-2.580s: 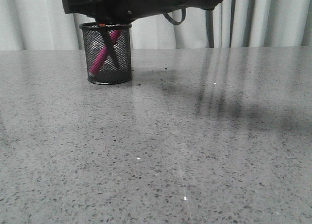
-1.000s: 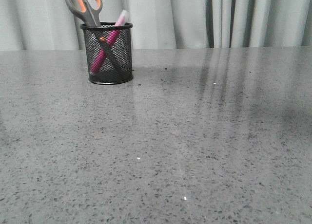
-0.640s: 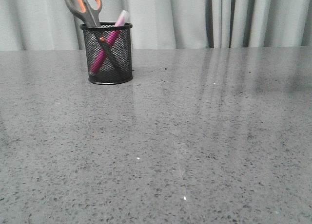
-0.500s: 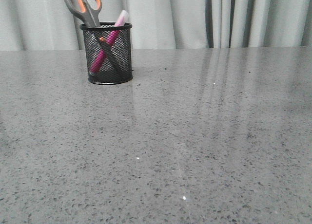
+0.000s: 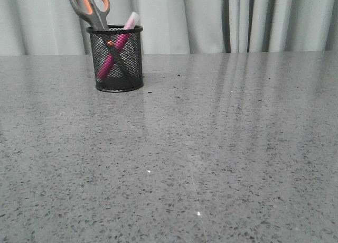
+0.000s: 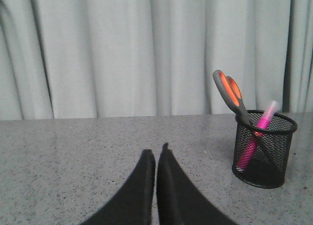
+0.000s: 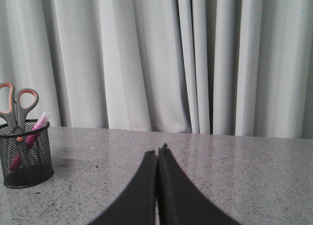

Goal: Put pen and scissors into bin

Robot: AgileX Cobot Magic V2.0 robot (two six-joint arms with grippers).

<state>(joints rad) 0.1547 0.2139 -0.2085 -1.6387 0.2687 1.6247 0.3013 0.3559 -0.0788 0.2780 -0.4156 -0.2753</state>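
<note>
Bin: the small black wire-mesh cylindrical bin stands upright on the grey speckled stone table, toward the far left, in front of the pale pleated curtain.
Pen: the slim magenta-pink pen with a whitish cap leans inside the bin, cap end poking above the rim.
Scissors: the long scissors with dark grey, orange-lined handles stand blades-down in the bin, handles high above the rim, crossing the pen inside the mesh.
Left gripper: the left gripper has its black fingers pressed together with nothing between them; it sits low over the table, well apart from the bin.
Right gripper: the right gripper is likewise pressed together and empty, far from the bin.
Done: both items appear to rest in the bin, free of either gripper.
Left: judging from these views, nothing of the task remains; neither arm shows in the front view.
</note>
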